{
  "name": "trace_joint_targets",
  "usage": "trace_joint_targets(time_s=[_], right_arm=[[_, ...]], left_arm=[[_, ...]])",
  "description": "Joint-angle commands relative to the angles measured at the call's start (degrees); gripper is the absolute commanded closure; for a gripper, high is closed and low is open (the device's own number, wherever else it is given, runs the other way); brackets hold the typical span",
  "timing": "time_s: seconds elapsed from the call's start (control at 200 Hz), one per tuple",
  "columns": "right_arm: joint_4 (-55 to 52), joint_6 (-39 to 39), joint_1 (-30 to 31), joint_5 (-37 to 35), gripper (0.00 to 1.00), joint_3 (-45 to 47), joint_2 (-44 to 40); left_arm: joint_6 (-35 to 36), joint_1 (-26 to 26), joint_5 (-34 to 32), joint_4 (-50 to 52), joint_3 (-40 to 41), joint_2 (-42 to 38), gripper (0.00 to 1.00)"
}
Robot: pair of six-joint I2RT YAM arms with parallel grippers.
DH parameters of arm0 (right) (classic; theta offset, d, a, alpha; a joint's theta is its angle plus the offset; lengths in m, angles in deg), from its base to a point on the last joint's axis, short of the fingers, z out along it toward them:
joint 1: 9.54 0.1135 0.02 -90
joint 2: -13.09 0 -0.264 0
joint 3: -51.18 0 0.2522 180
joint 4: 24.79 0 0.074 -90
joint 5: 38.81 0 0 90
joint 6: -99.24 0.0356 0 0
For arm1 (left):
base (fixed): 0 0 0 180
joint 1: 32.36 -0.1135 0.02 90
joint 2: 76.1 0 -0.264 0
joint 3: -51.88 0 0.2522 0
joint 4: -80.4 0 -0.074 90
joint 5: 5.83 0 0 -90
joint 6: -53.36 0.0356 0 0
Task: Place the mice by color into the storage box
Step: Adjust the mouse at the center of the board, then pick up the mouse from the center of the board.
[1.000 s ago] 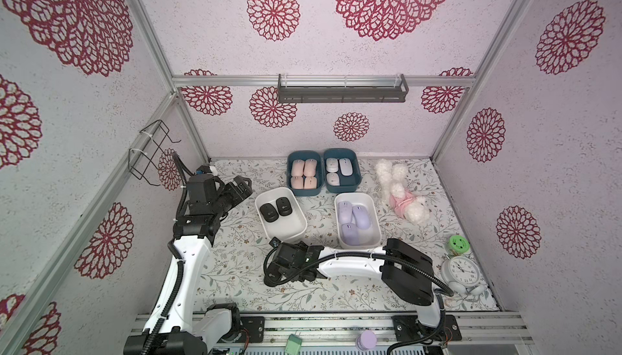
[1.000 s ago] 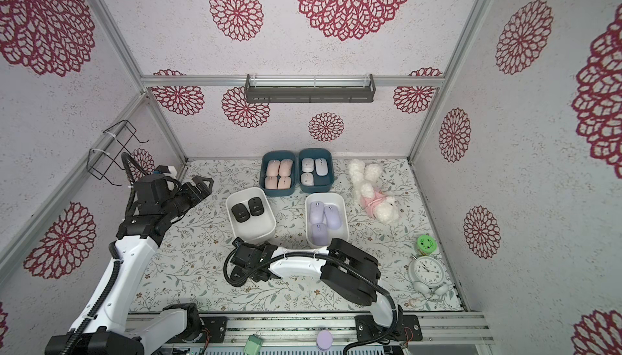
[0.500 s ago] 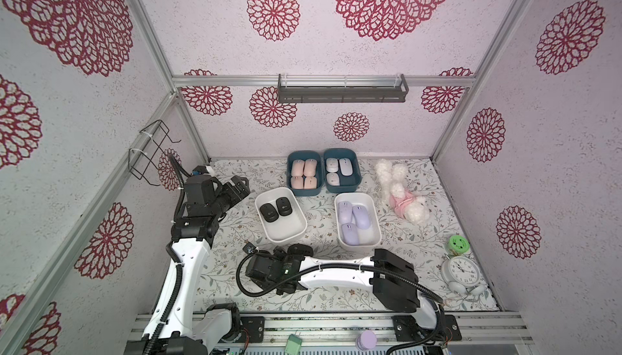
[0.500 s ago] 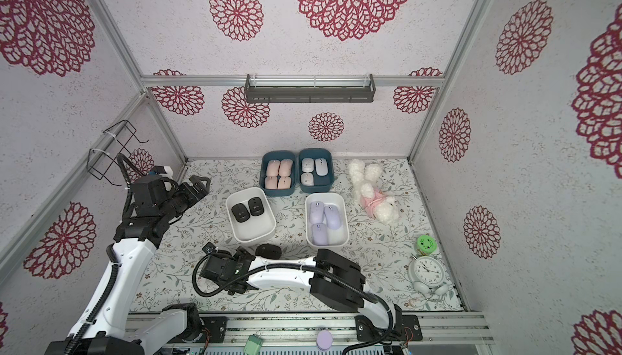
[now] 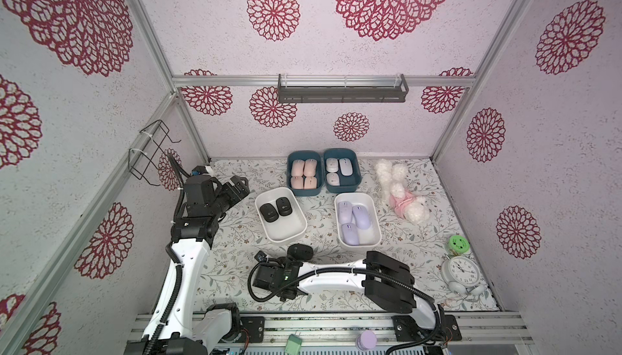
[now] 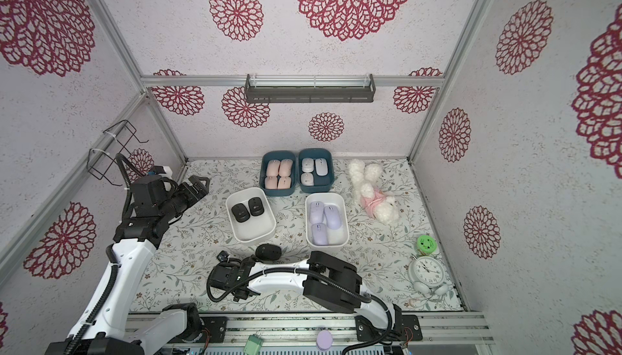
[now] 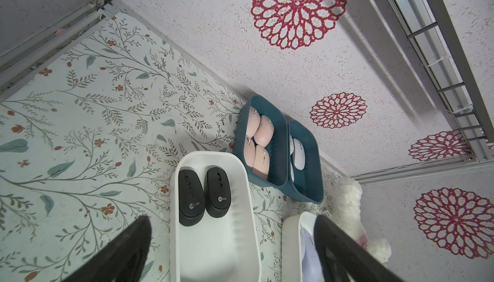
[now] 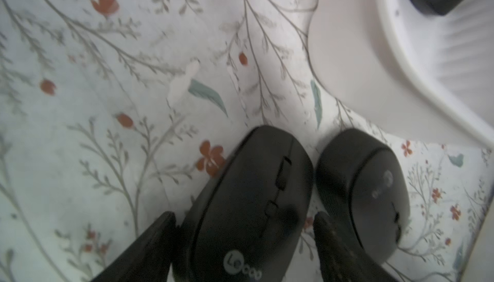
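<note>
left arm [image 5: 181, 269]: white links, black joints, ribbed black cable | right arm [image 5: 330, 274]: same | left gripper [image 5: 240, 184]: black

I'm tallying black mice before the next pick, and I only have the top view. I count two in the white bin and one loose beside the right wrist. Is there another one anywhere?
Observer: Yes. The right wrist view shows a second loose black mouse on the table. It lies between the right gripper's fingers, hidden from above by the arm.
Operator: Is it clamped yet?
Observer: Not that I can see. The jaws stand open, one finger on each side, and what looks like a sliver of table shows between that finger and the mouse.
</note>
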Motion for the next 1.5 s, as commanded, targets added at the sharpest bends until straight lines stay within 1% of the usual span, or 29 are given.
trace_joint_targets(time_s=[0.0, 0.1, 0.155, 0.23, 0.32, 0.475, 0.56, 0.636, 0.806, 0.911, 0.976, 1.056, 1.211, 1.321, 1.401, 1.456, 1.496], right_arm=[[-1.31, 2.15, -1.87, 4.23, 0.18, 2.44, -5.36], [0.11, 3.98, -4.12, 10.72, 0.17, 3.75, -7.01], [2.61, 4.92, -5.36, 15.65, 0.17, 5.13, -8.24], [4.14, 6.43, -7.03, 19.31, 0.17, 5.99, -8.67], [3.14, 6.84, -8.23, 20.68, 0.20, 5.06, -7.43], [3.26, 7.43, -8.86, 22.17, 0.29, 4.43, -5.63], [3.02, 6.93, -8.83, 20.99, 0.31, 3.96, -4.83], [2.04, 5.32, -8.70, 19.35, 0.31, 3.11, -3.99], [1.76, 3.31, -8.57, 19.11, 0.31, 2.41, -2.83], [2.18, 2.34, -8.43, 19.00, 0.39, 2.47, -3.22], [2.99, 2.04, -8.22, 18.59, 0.44, 3.31, -4.53], [3.56, 1.56, -7.90, 18.46, 0.46, 4.06, -6.75], [3.06, 1.37, -7.16, 16.01, 0.49, 4.64, -12.32], [2.89, 1.88, -7.15, 10.76, 0.52, 4.54, -16.16], [0.65, 1.59, -8.03, 8.63, 0.52, 1.64, -16.89], [-0.89, 1.04, -9.33, 7.30, 0.52, -1.27, -15.94], [-1.52, 0.76, -10.79, 7.70, 0.52, -3.13, -14.80]], left_arm=[[-0.55, -0.35, 0.24, -0.95, 0.56, -0.88, 0.03], [-0.71, -0.34, 0.20, -0.91, 0.56, -0.63, 0.03], [-0.70, -0.35, 0.55, -0.91, 0.47, -0.45, 0.03], [-0.75, -0.34, 0.64, -0.91, 0.48, -0.28, 0.03], [-0.72, -0.34, 0.45, -0.73, 0.47, 0.07, 0.03], [-0.82, -0.34, 0.42, -0.25, 0.29, 0.73, 0.03], [-0.79, -0.34, 0.39, 0.09, -0.04, 1.10, 0.03], [-0.79, -0.34, 0.44, 0.14, -0.04, 1.17, 0.03], [-0.69, -0.43, 0.44, 0.06, -0.06, 1.20, 0.03], [-0.61, -0.43, 0.18, 0.05, 0.24, 1.07, 0.03], [-0.53, -0.43, 0.00, -0.11, 0.14, 0.93, 0.03], [-0.44, -0.43, 0.08, -0.11, 0.12, 0.90, 0.03], [-0.50, -0.43, -0.13, -0.03, 0.05, 1.02, 0.03], [-0.81, -0.69, 0.07, -0.03, 0.15, 0.95, 0.03], [-0.97, -0.70, 0.19, -0.37, 0.46, 0.78, 0.03], [-1.01, -0.69, 0.04, -0.66, 0.64, 0.80, 0.03], [-0.96, -0.70, -0.17, -0.64, 0.76, 0.85, 0.03]])
